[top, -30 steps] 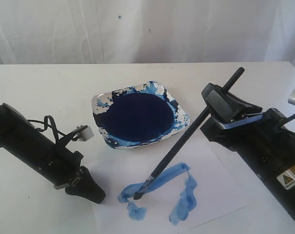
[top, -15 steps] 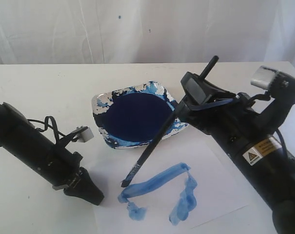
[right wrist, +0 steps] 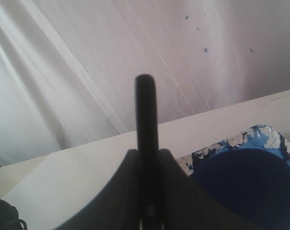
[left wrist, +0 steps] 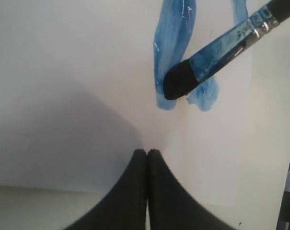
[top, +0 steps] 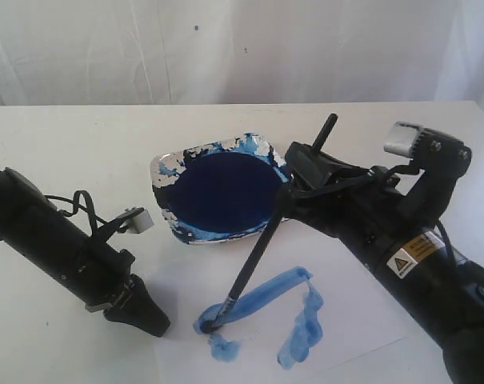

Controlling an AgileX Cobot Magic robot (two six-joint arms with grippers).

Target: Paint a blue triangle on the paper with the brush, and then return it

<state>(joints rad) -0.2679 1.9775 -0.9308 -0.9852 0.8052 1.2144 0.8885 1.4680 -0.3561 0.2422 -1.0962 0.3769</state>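
One brush (top: 256,252): thin, black-handled and probably light and stiff, soft only at the dark bristle head. It slants down from the right end effector (top: 294,192) to the paper (top: 362,312), tip touching the left corner of the blue triangle (top: 274,286).
Hold point: the upper handle, well above the ferrule. The round shaft likely rolls or slips in a loose pinch.
Right end effector: pinching the brush handle, whose top juts out past the jaws.
Left end effector (top: 146,318): pressed together and empty, low at the paper's left edge; contact cannot be told.
Paper: a thin loose sheet on the tabletop (top: 82,144), probably prone to sliding under a wet drag.
Blue triangle: pale wobbly strokes, seemingly unfinished along its lower side.
Dish (top: 166,172): paint-splattered rim, just beyond the paper.
Dish contents: a dark blue paint pool (top: 222,192), apparently shallow and likely to spill if knocked.
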